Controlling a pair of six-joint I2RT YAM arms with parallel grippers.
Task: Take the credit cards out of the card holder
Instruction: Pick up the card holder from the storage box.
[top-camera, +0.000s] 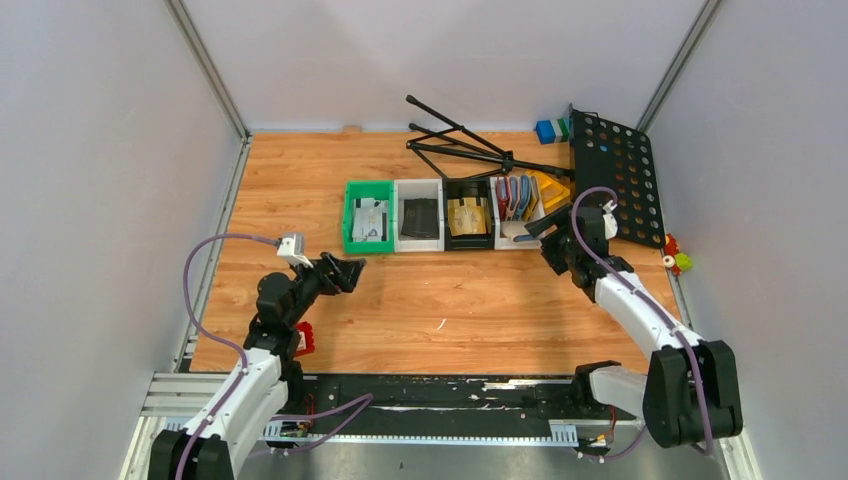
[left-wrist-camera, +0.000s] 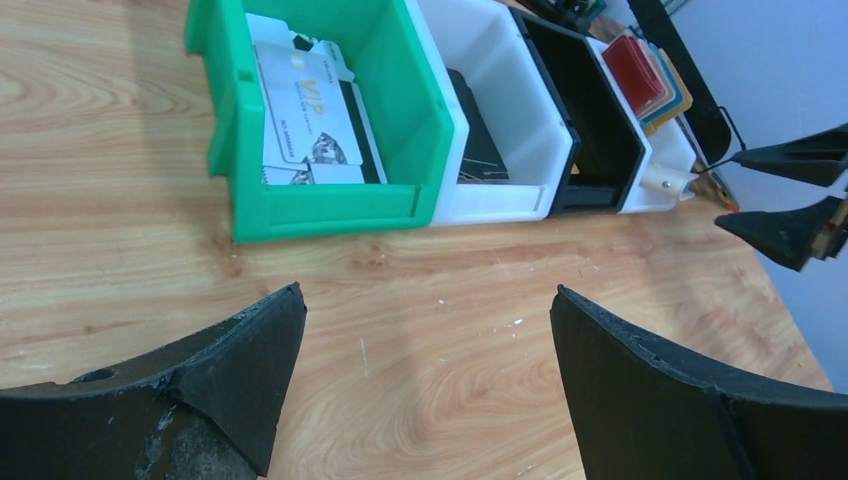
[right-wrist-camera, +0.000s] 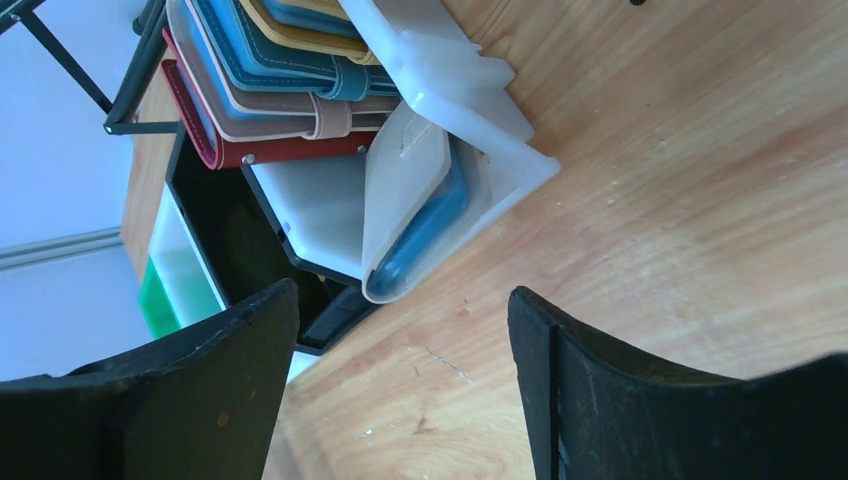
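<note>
Pale grey-white card holder (right-wrist-camera: 408, 190), blue showing along one edge, folded shut. Standing on edge and tilted, leaning against the near end wall of the rightmost white bin (right-wrist-camera: 500, 150), just in front of the row of red, blue and grey wallets (right-wrist-camera: 270, 90). Contents not discernible.

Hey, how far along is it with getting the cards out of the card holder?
Nothing looks done: the card holder lies folded in the end white bin. In hand: the right gripper, open and empty, is close to it; the left gripper hangs open. Left: lifting it out, opening it, pulling the cards.
</note>
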